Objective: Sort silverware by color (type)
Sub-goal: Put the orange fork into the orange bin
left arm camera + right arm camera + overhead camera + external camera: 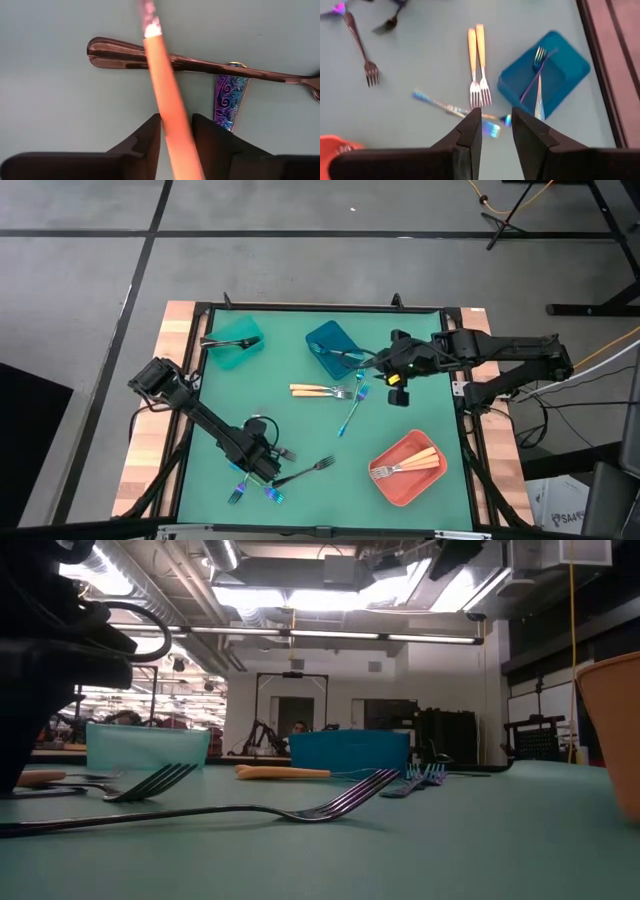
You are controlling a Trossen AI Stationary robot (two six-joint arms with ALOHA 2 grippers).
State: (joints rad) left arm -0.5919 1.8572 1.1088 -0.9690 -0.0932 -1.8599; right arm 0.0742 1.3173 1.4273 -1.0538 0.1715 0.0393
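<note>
The left gripper (262, 463) sits low at the table's near left, its fingers (145, 140) closing around a gold-handled fork (165, 95) whose handle runs straight out between them, crossing over a dark fork (200, 64). The right gripper (395, 392) hovers open near the blue bin (322, 338), above an iridescent fork (352, 412).
</note>
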